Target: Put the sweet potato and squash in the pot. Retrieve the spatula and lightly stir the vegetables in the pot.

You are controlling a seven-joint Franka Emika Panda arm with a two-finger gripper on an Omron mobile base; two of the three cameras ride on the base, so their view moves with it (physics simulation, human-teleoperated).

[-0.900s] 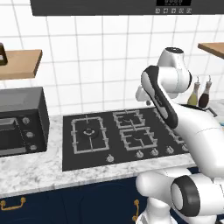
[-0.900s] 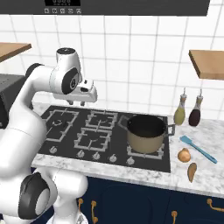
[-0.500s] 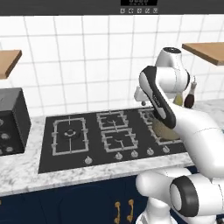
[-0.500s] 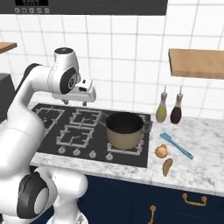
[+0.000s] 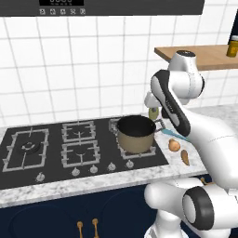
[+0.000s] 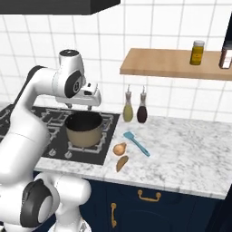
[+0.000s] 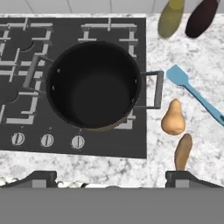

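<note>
1. My gripper hangs high above the stove; both dark finger tips sit far apart at the bottom corners of the hand view, jaws spread wide, nothing between them.
2. One pot, dark inside and empty, on the right front burner of the cooktop; one side handle juts toward the counter.
3. One squash, tan and pear-shaped, on the marble counter just beside the cooktop's right edge.
4. One sweet potato, orange-brown, just beside the squash, nearer the counter's front edge; touching or not, cannot tell.
5. One spatula, teal, flat on the counter, head near the pot handle.
6. Two bottles at the wall: olive bottle, dark bottle.
7. One wooden shelf overhead, carrying a yellow jar.
8. Open counter to the right of the spatula.
</note>
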